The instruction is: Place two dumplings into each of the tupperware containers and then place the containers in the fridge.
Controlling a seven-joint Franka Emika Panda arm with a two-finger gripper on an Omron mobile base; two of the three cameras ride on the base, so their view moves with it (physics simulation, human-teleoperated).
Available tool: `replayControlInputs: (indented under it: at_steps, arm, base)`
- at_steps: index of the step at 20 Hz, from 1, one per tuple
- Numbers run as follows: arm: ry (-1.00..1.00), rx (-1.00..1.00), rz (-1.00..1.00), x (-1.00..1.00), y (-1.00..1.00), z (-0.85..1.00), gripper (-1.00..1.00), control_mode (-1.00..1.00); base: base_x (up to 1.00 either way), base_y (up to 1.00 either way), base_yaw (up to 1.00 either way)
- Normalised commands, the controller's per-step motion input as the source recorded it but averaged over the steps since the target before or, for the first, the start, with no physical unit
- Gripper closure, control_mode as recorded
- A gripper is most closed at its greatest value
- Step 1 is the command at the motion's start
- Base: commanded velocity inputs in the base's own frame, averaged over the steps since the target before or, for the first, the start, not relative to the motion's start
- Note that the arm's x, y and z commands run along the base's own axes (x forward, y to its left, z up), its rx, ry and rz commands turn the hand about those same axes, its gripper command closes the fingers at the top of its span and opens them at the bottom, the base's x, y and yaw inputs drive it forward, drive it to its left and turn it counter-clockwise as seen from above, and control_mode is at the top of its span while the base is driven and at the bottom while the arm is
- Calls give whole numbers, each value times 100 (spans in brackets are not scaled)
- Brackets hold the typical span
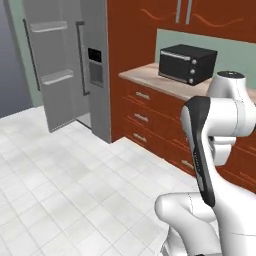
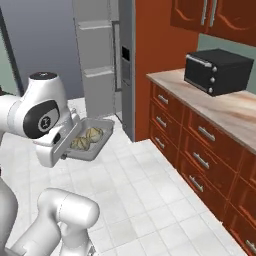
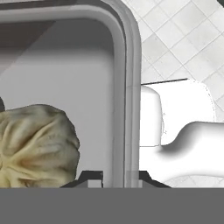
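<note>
My gripper (image 2: 66,148) is shut on the near wall of one tupperware container (image 2: 103,140), a pale grey tray held above the floor and tilted a little. Two tan crinkled dumplings (image 2: 86,138) lie inside it. In the hand view the tray wall (image 3: 124,87) runs up between my fingertips (image 3: 90,176), and one dumpling (image 3: 35,144) sits at the lower left on the tray floor. The grey fridge (image 1: 95,65) stands ahead at the end of the cabinets with its door (image 1: 50,70) swung open. It also appears as the fridge (image 2: 126,60) beyond the tray.
A black microwave (image 1: 187,62) sits on the pale counter (image 1: 142,77) above red-brown drawers (image 2: 200,150), to the right of the fridge. White tiled floor (image 1: 75,175) stretches between me and the fridge.
</note>
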Motion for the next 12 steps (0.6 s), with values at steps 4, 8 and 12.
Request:
replayControlInputs:
  at_steps: [4,8,12]
  arm:
    - [0,0,0,0,0,0,100,100]
    - [0,0,0,0,0,0,100,100]
    - [0,0,0,0,0,0,100,100]
  base:
    - [100,27,38]
    - [100,19,36]
    - [100,9,16]
